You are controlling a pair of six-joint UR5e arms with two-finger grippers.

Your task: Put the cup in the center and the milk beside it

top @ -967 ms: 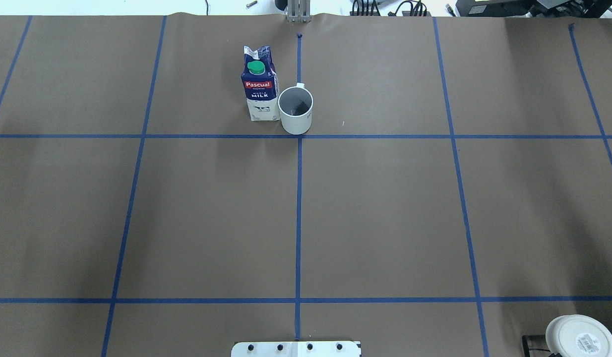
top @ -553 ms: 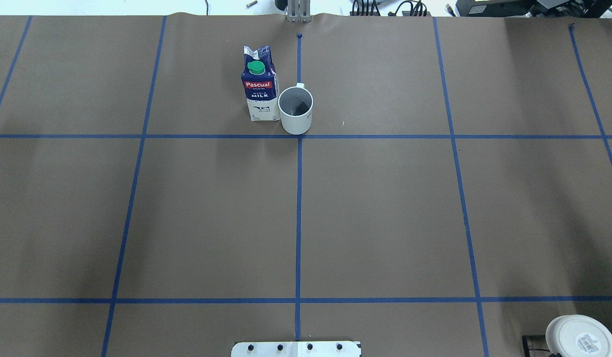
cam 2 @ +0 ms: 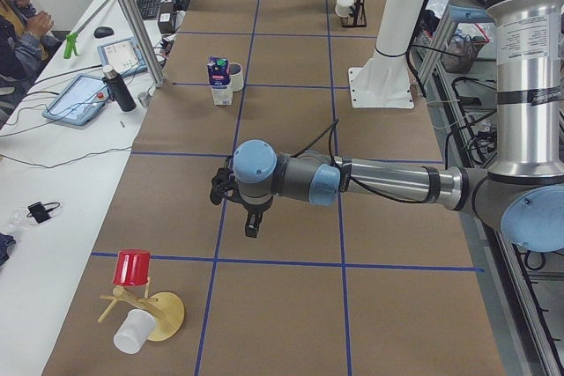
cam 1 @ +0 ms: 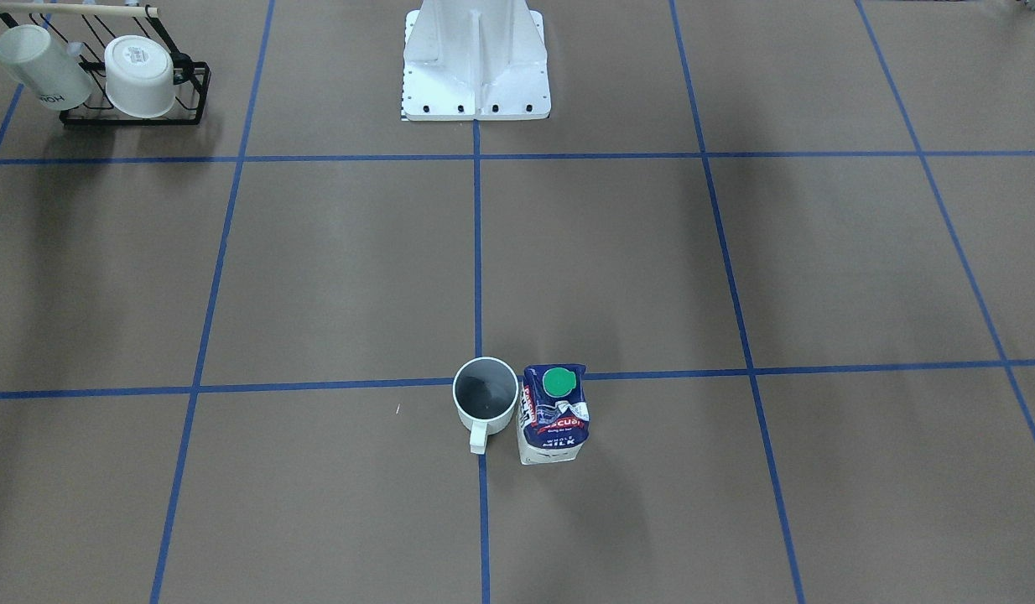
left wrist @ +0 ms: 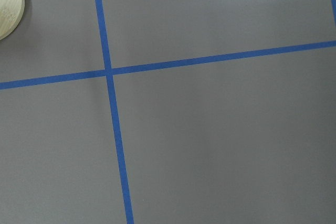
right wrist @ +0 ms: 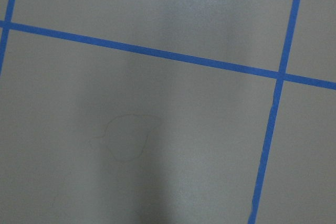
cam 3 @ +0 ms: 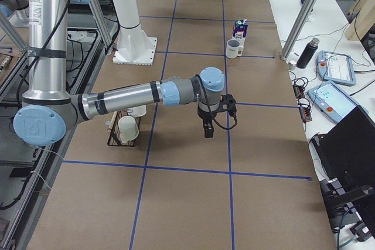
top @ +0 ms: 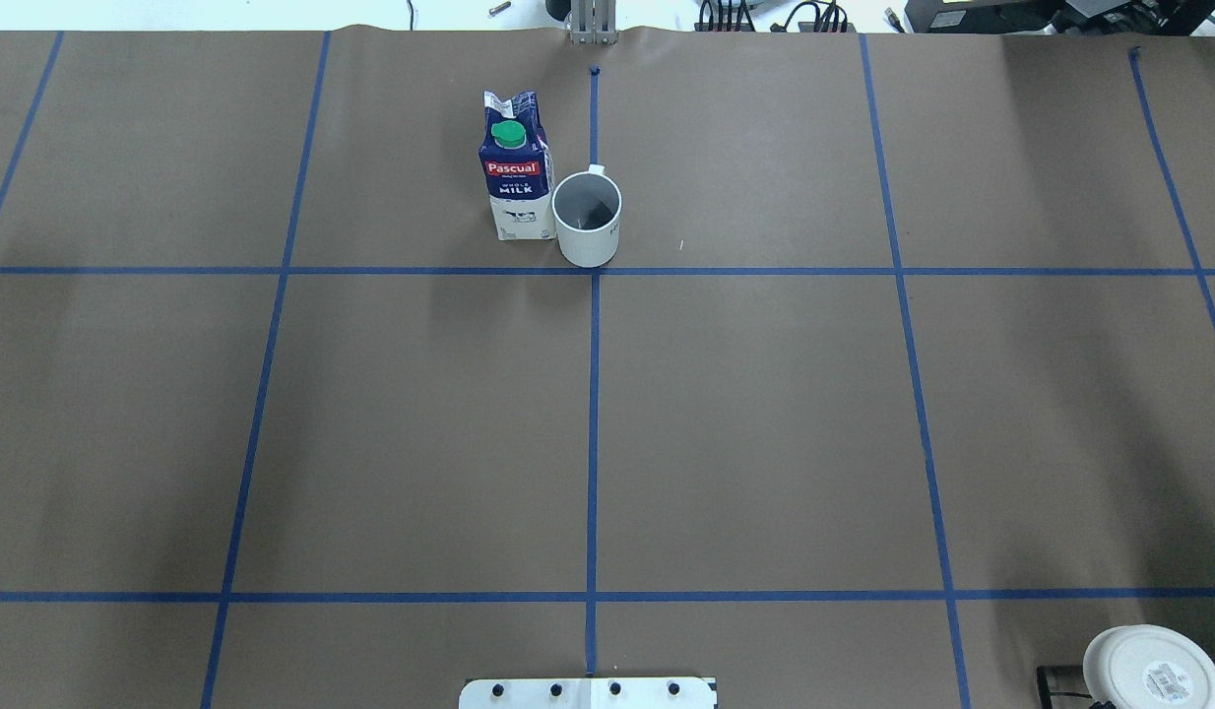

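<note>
The cup (top: 587,219) stands upright on the far side of the center crossing (top: 595,272), touching the tape, its handle pointing away from the robot. The milk (top: 517,177) stands upright right beside it, on the robot's left. Both also show in the front-facing view, cup (cam 1: 485,394) and milk (cam 1: 553,413). My left gripper (cam 2: 251,217) hangs over bare paper far from them and shows only in the exterior left view. My right gripper (cam 3: 208,127) shows in the exterior right view and at the top edge of the exterior left view, also far off. I cannot tell whether either is open or shut.
A black rack (cam 1: 132,113) with two white mugs stands near the robot base (cam 1: 475,67) on the robot's right. A red cup (cam 2: 132,266) and a wooden stand (cam 2: 163,316) sit at the table's left end. An operator (cam 2: 18,15) sits beside the table.
</note>
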